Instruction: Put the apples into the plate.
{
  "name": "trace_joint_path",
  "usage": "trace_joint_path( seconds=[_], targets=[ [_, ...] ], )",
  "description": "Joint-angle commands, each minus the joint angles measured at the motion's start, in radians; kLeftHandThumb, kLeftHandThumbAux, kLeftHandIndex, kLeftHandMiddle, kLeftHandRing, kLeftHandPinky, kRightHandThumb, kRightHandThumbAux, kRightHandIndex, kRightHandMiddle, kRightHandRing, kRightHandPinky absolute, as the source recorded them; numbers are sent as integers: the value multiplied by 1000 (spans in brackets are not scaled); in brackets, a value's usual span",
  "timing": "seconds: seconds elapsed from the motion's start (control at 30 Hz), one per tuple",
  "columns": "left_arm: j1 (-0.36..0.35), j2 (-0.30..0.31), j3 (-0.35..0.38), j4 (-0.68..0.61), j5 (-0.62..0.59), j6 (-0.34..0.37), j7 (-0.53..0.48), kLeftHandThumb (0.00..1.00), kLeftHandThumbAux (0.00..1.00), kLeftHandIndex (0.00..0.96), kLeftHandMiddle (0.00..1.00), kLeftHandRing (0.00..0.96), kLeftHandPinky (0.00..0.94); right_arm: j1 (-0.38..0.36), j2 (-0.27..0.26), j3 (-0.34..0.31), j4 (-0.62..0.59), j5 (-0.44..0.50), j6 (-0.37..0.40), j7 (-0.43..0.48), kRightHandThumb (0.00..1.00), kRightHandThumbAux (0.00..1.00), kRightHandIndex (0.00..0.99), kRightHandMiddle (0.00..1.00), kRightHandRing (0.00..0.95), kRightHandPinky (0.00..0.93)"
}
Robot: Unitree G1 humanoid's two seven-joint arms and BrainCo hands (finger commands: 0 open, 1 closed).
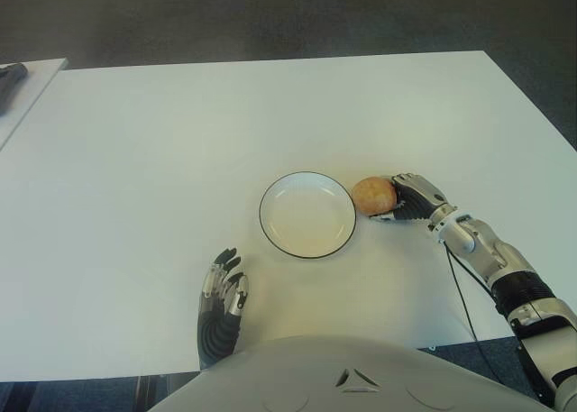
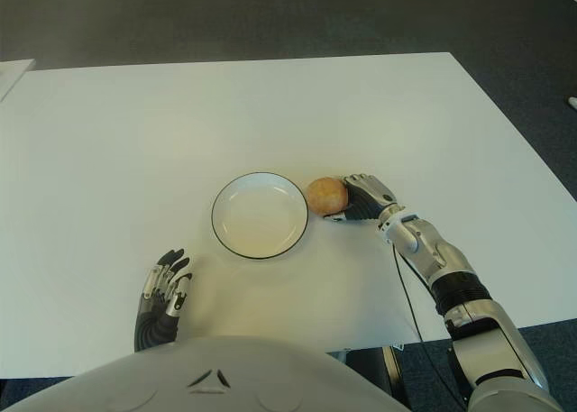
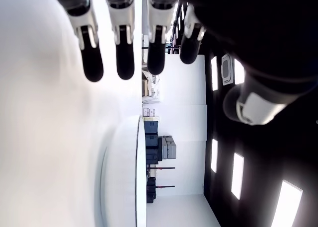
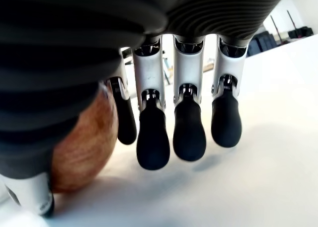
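Observation:
A reddish-yellow apple (image 1: 373, 196) sits on the white table (image 1: 135, 160), just right of a white plate with a dark rim (image 1: 306, 215). The plate holds nothing. My right hand (image 1: 406, 199) is on the apple's right side, close against it. In the right wrist view the apple (image 4: 82, 147) lies by the thumb and palm, while the fingers (image 4: 189, 132) hang extended over the table and do not wrap it. My left hand (image 1: 224, 290) shows near the table's front edge, left of and nearer than the plate, fingers (image 3: 124, 53) spread and holding nothing.
A second white surface (image 1: 32, 80) stands at the far left with a dark object (image 1: 11, 74) on it. A thin black cable (image 1: 460, 295) runs along my right forearm. Dark floor lies beyond the table's far and right edges.

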Motion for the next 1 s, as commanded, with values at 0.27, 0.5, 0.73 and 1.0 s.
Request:
trace_joint_path(
  seconds=[0.27,0.5,0.73,1.0],
  targets=[
    [15,-10,-7,-19,24,27,2,171,478,154,179,210,258,5,-29,30,-68,-111,23,20,238,344,2,2,2,2],
    [14,-17,-8,-16,30,38,7,170,467,153,174,204,252,5,-39,21,-105,-109,22,44,210,288,0,0,0,0],
    [9,-14,-10,-11,24,37,3,171,461,153,179,209,257,-2,-48,18,-121,-103,13,73,199,255,0,0,0,0],
    [6,-11,-12,-15,13,34,-4,164,472,157,183,211,253,-19,-57,18,-126,-103,1,100,178,235,0,0,0,0]
  ],
)
